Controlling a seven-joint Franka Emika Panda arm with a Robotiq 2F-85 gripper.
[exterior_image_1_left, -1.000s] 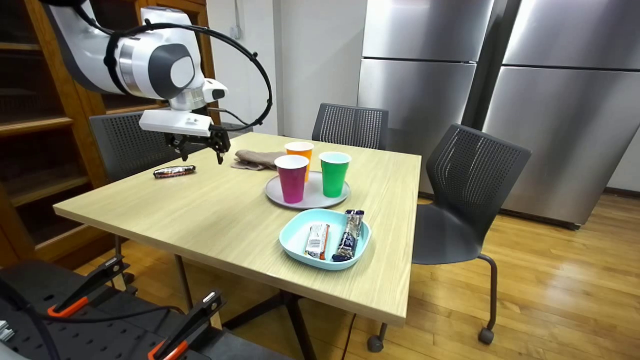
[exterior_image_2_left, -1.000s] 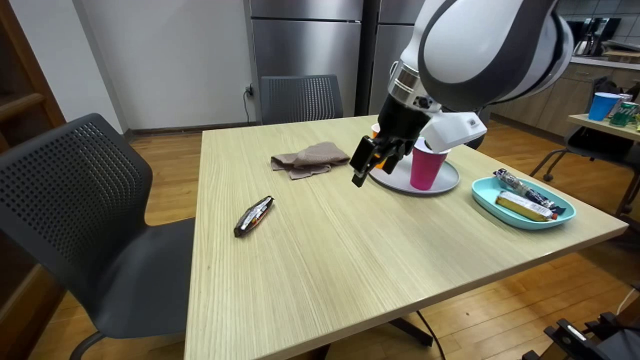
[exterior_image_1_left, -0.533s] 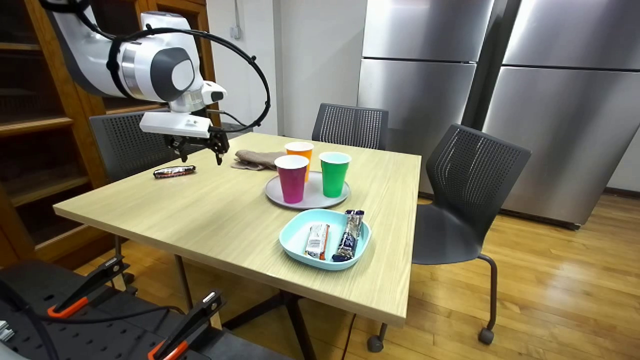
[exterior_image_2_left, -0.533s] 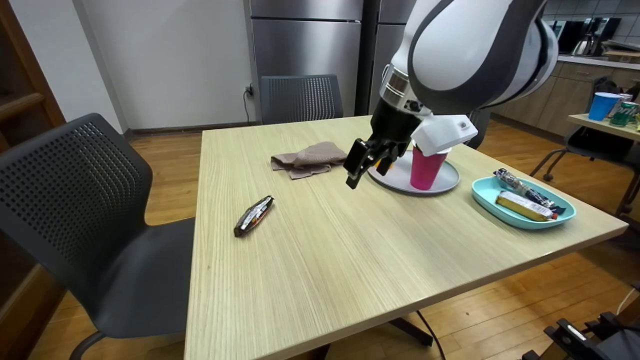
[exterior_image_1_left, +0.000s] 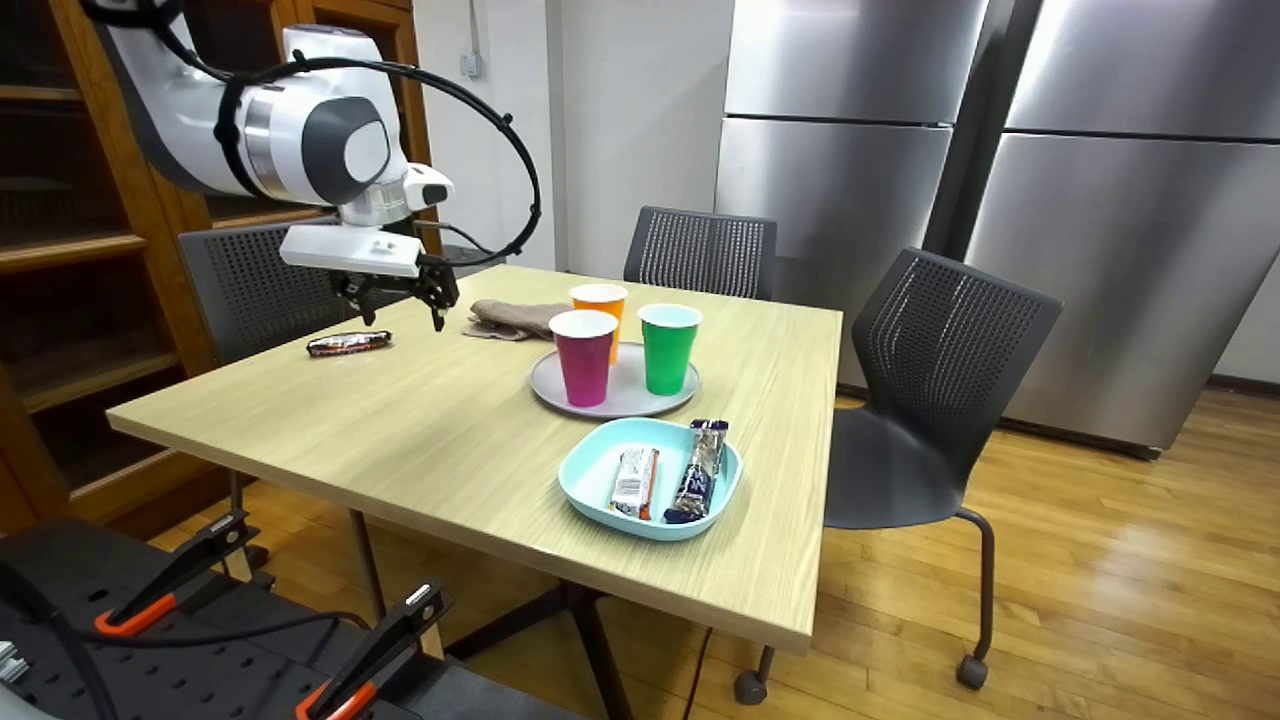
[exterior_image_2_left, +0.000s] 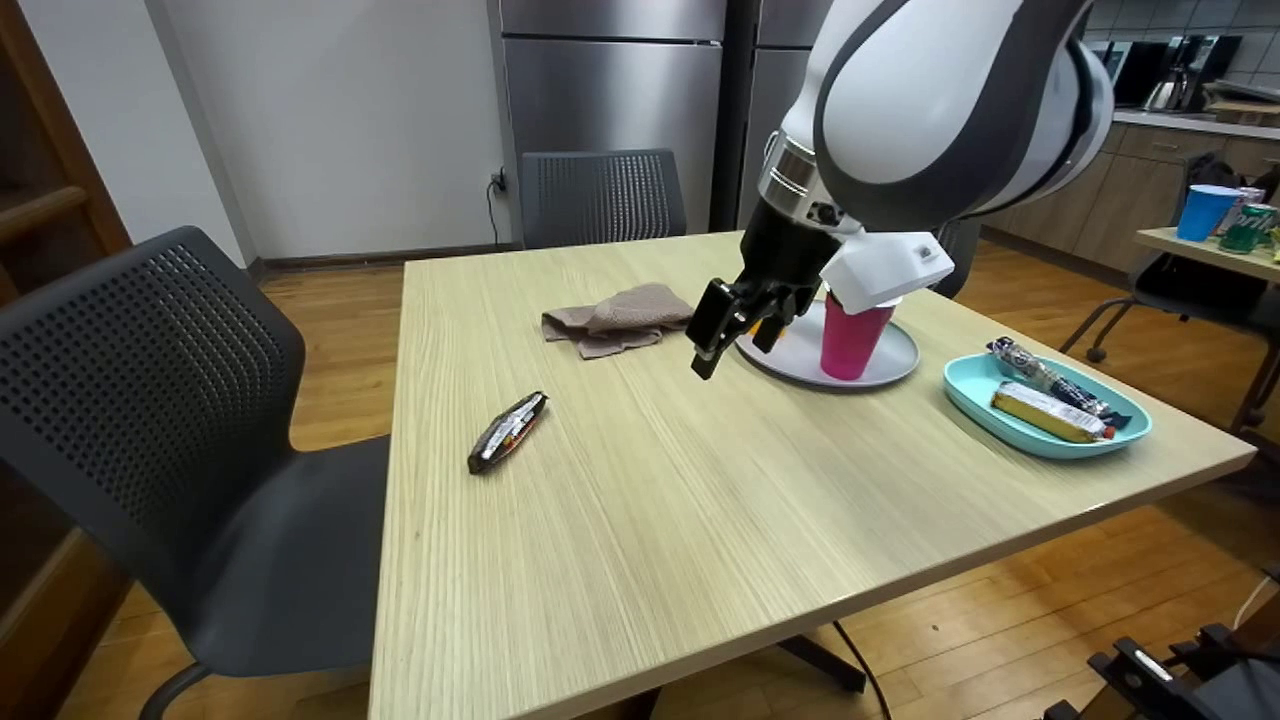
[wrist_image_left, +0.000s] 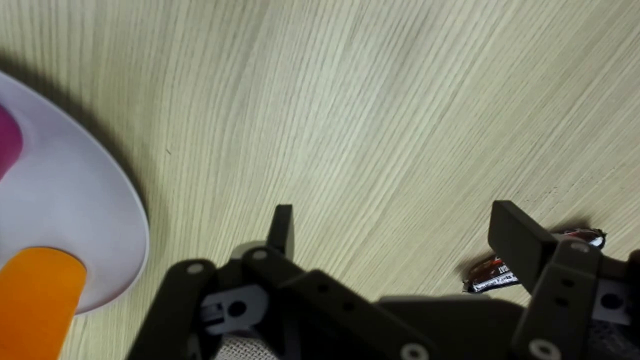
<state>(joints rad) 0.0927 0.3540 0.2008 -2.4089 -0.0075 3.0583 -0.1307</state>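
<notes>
My gripper (wrist_image_left: 392, 220) is open above the table, with nothing between its fingers. In an exterior view the gripper (exterior_image_1_left: 404, 318) hangs near a dark-wrapped bar (exterior_image_1_left: 348, 344). In the wrist view that bar (wrist_image_left: 492, 275) lies on the wood, partly covered by the right-hand finger (wrist_image_left: 520, 240). A grey plate (wrist_image_left: 65, 200) appears at the left there, carrying an orange cup (wrist_image_left: 40, 300) and a purple cup (wrist_image_left: 7, 140). A green cup (exterior_image_1_left: 668, 352) also stands on it in an exterior view. Behind the gripper (exterior_image_2_left: 735, 356) lies a crumpled brown cloth (exterior_image_2_left: 620, 318).
At a table corner sits a light-blue dish (exterior_image_1_left: 578, 488) holding a white-wrapped bar (exterior_image_1_left: 635, 480) and a dark blue bar (exterior_image_1_left: 700, 470). Dark chairs (exterior_image_1_left: 905, 350) stand around the table. Clamps (exterior_image_1_left: 375, 650) sit on the robot's base.
The arm has shifted slightly left in an exterior view, mostly in the earlier half second, covering more of the orange cup. The gripper stays open; the objects have not moved.
</notes>
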